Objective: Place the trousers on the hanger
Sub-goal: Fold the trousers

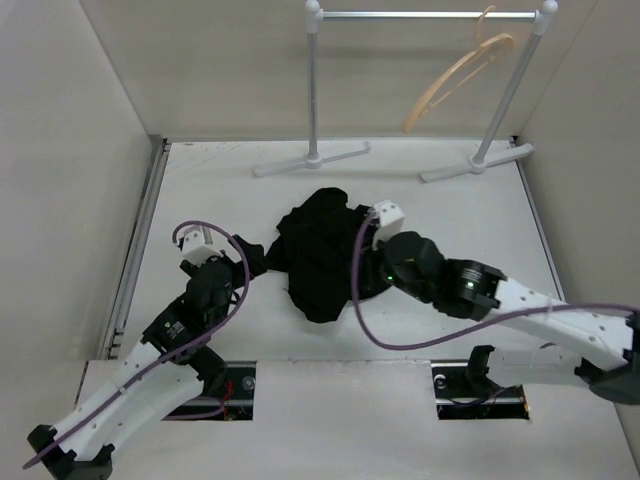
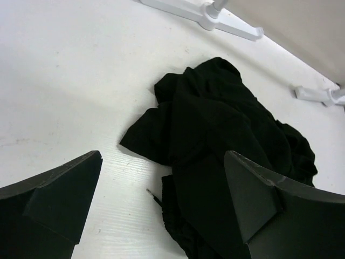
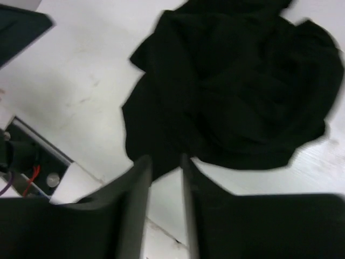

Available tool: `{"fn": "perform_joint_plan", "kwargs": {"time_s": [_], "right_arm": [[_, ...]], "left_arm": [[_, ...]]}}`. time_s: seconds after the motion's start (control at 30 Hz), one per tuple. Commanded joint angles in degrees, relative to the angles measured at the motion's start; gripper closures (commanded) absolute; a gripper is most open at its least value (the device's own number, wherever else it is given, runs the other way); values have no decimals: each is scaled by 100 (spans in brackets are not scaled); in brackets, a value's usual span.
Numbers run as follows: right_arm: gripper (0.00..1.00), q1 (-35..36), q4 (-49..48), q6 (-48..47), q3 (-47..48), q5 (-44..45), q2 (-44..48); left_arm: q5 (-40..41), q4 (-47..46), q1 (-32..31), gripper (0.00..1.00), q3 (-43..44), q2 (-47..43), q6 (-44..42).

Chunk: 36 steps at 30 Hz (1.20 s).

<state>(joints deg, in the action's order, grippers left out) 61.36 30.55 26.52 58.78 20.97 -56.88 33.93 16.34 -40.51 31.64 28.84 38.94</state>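
Note:
The black trousers [image 1: 318,250] lie crumpled in a heap on the middle of the white table. The tan wooden hanger [image 1: 455,80] hangs tilted from the rail at the back right, with nothing on it. My left gripper [image 1: 258,258] sits at the heap's left edge and is wide open. In the left wrist view the trousers [image 2: 226,124] reach in between its fingers [image 2: 59,199]. My right gripper [image 3: 163,167] hovers at the heap's near right side. Its jaws stand a narrow gap apart with bare table showing between them, and the tips are well above the edge of the trousers [image 3: 242,91].
The grey rail [image 1: 420,15] stands at the back on two white feet [image 1: 312,160]. Beige walls close in the left, right and far sides. Two slots [image 1: 235,385] sit near the arm bases. A purple cable [image 1: 355,300] loops over the trousers.

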Motion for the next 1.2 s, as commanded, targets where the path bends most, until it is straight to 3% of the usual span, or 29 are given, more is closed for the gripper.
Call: {"fn": "perform_joint_plan", "kwargs": {"time_s": [0.0,0.13,0.23,0.33,0.4,0.47,0.53,0.6,0.63,0.7,0.83,0.97,1.17], "right_arm": [[60,362,-873,-691,703,4,-909],[28,188,-998,-1219,1502,-199,-2245],[21,108,-892,-1465,2013,-181,-3011],[18,-76,-884,-1624,2312,-173,-3626],[18,-199,-840,-1659,2471,-120,-4004],[22,-313,-831,-1738,2594,-94,-4365],[35,-375,-805,-1747,2682,-93,-4620],[62,-402,-804,-1704,2717,-58,-4700],[78,-410,-857,-1668,2656,11,-4596],[92,-463,-1163,-1423,2237,527,-3870],[94,-936,-1867,-914,744,1084,-1552],[94,-2104,-1720,219,-900,980,726],[94,-3730,-1561,1504,-2511,198,2628]], "left_arm": [[174,211,284,0,-175,-238,447],[96,378,960,0,-211,-37,712],[-10,432,1401,0,-298,192,764],[-185,55,1393,0,-587,306,843],[-281,-261,1384,0,-825,359,1027],[-509,-673,1366,17,-1045,412,1089],[-720,-1061,1384,30,-1203,552,1098],[-774,-1220,1401,31,-1256,718,1098],[-800,-1273,1428,32,-1257,824,1090],[-809,-1326,1437,32,-1195,1044,1063],[-853,-1720,1323,32,-1107,1430,1028],[-1046,-2204,1129,30,-888,2098,958],[-1556,-2960,647,18,-554,3021,940]]}}
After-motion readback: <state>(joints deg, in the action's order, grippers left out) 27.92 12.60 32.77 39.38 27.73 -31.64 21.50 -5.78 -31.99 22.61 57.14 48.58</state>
